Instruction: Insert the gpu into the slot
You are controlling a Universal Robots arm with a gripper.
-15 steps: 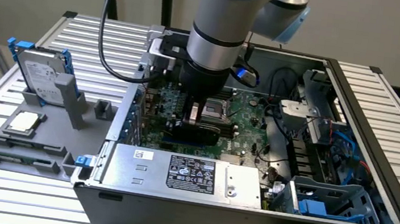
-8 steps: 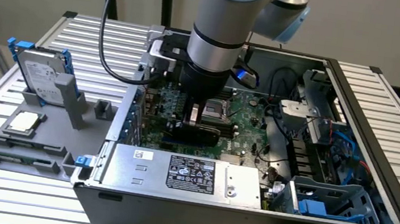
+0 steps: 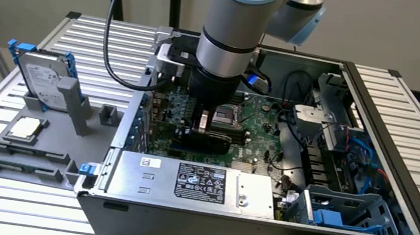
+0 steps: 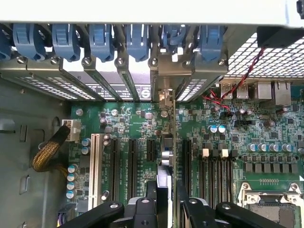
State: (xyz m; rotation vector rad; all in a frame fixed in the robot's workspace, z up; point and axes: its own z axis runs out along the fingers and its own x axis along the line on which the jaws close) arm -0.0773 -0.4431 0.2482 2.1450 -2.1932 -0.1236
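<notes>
My gripper (image 3: 203,130) hangs inside the open computer case, over the green motherboard (image 3: 261,130). It is part open around the gpu (image 3: 205,140), a flat black card upright on its long edge. In the wrist view the gpu (image 4: 164,164) appears edge-on between my two black fingers (image 4: 142,209), running toward the rear wall of the case, where its metal bracket (image 4: 165,97) lines up with a rear opening. The slot is hidden beneath the card. I cannot tell whether the card's edge touches the board.
Black expansion slots (image 4: 115,166) and a white one (image 4: 95,164) lie beside the card; memory slots (image 4: 213,175) and the CPU socket (image 4: 270,204) lie on the other side. Blue clips (image 4: 102,40) line the rear wall. The silver power supply (image 3: 194,182) stands in front, a hard drive (image 3: 42,79) outside.
</notes>
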